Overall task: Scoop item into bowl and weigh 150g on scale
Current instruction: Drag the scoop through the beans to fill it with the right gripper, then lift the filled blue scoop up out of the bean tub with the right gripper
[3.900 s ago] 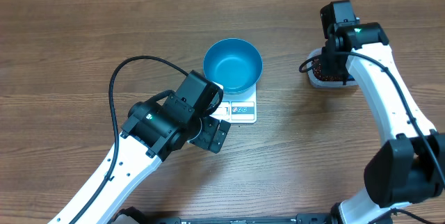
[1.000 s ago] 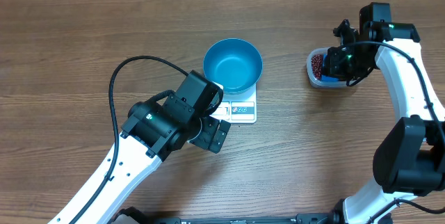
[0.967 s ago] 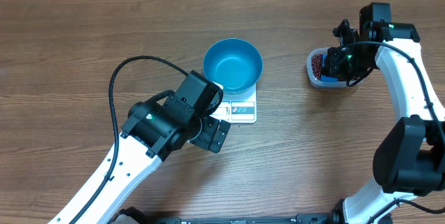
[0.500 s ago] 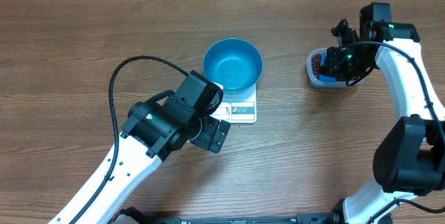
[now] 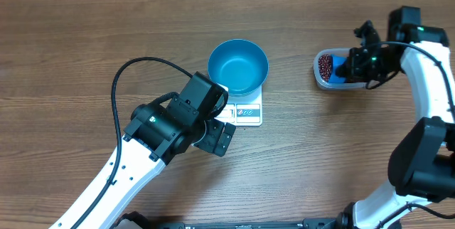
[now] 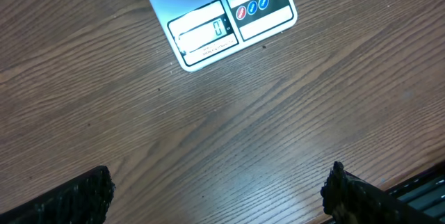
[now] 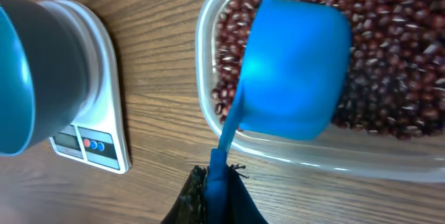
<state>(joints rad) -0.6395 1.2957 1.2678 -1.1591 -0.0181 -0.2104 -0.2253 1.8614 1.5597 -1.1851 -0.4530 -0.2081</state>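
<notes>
The right end effector (image 7: 217, 190) has drawn the scoop (image 7: 295, 71) rightward, uncovering more beans (image 7: 389, 78).

The bowl (image 5: 237, 66) and scoop (image 7: 292, 78) are blue, the scale (image 5: 247, 112) white, the beans (image 7: 396, 43) red-brown.

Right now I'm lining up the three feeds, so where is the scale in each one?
Overhead: scale at centre, mostly under the bowl, its panel toward the bottom.
Left wrist: scale at top centre, panel in full view, the rest cut by the top edge.
Right wrist: scale at the left, under the bowl, panel at lower left.
Shared landmark: the bowl standing on it.
</notes>
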